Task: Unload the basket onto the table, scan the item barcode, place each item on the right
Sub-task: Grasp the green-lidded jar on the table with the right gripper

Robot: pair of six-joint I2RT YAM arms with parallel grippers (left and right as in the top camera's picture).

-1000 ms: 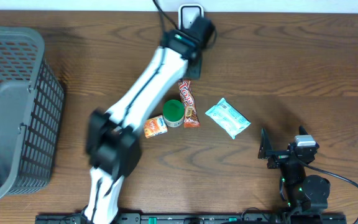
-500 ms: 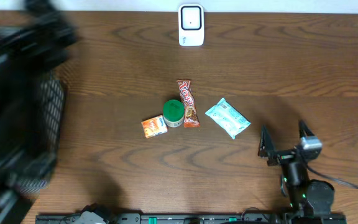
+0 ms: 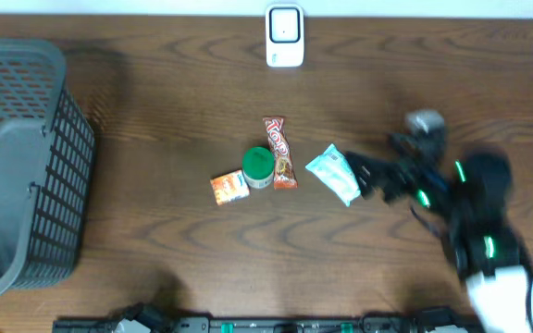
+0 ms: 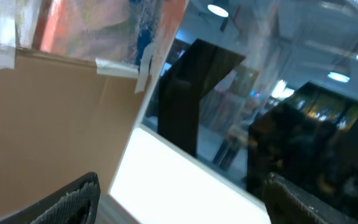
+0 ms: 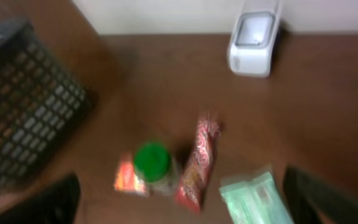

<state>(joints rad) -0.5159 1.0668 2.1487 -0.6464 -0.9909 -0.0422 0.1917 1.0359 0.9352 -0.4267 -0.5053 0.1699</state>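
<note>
Dark wood table (image 3: 155,92) with a pale wall along the far edge. Left gripper (image 4: 182,182) is out of the overhead view; its wrist camera points off the table at a brown board with taped paper, glass and ceiling lights, fingers (image 4: 73,199) wide apart with nothing between them. Grey mesh basket (image 3: 17,166) fills the table's left end, well apart from everything else. Mid-table cluster, left to right: small orange packet (image 3: 230,188), green-lidded jar (image 3: 258,166) touching it, red-orange candy bar (image 3: 279,153) lying lengthways against the jar's right side, then a pale green pouch (image 3: 339,174) just beside, with a small gap. No barcode readable on any item at this sharpness. White barcode scanner (image 3: 284,37) stands at the far edge, centre, window facing the cluster, with bare table between them. Right gripper (image 3: 370,178) is at the pouch's right edge, heavily blurred in the overhead; cannot tell whether it touches. Its wrist view shows both fingers (image 5: 48,199) spread to the frame's corners, jaws apart and empty, with jar, candy bar and pouch in the gap ahead and the scanner beyond.
</note>
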